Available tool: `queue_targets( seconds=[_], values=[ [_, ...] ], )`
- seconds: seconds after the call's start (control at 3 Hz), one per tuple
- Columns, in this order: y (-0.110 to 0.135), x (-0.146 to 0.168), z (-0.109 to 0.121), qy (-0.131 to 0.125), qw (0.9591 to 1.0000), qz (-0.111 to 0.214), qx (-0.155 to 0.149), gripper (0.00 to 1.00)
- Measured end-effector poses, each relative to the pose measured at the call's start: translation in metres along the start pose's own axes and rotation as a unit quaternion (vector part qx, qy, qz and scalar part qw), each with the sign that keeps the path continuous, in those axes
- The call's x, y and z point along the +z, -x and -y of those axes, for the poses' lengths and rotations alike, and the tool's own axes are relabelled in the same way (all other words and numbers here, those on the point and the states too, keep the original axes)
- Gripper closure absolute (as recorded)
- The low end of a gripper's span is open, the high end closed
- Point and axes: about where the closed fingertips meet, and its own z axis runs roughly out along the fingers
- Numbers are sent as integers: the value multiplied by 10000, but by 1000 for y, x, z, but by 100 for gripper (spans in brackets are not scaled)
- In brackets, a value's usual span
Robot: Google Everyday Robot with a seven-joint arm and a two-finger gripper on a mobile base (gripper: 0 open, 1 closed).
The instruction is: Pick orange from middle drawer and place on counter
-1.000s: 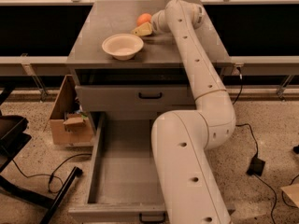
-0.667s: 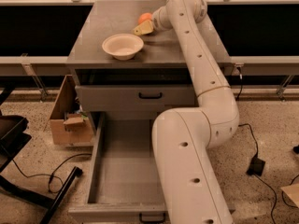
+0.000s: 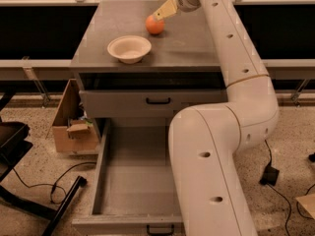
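Camera view. The small, round, smooth orange fruit sits on the flat, matte grey counter top of the drawer cabinet, towards the rear of the surface and slightly right of its middle. Its skin is an even, bright orange, with a lighter sheen on the upper side and a dark shadow under it on the counter. No stem or blemish can be made out.

The gripper, a tan wedge-shaped end on the robot's white arm, hangs just above and to the right of the orange, its tip pointing down-left towards the fruit. The tip is very near the fruit's top, and contact cannot be confirmed. Whether the gripper is spread or closed cannot be told.

A shallow cream-coloured bowl stands upright on the counter, in front of and left of the orange and apart from it.

Below the counter, a grey drawer front with a black handle is closed. The wide, shallow grey middle drawer at the bottom is pulled fully out, and the arm's lower segment covers its right side.

An open brown cardboard box stands on the speckled floor left of the cabinet, with black cables near it.
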Motion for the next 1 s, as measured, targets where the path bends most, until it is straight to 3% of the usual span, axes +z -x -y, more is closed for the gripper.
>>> queue_targets(
  seconds=[0.33, 0.67, 1.0],
  values=[
    [-5, -57, 36, -481, 9976, -372, 326, 0],
    [-31, -104, 65, -853, 9888, -882, 846, 0],
    [-56, -148, 83, -1138, 9752, -1344, 1338, 0]
  ],
)
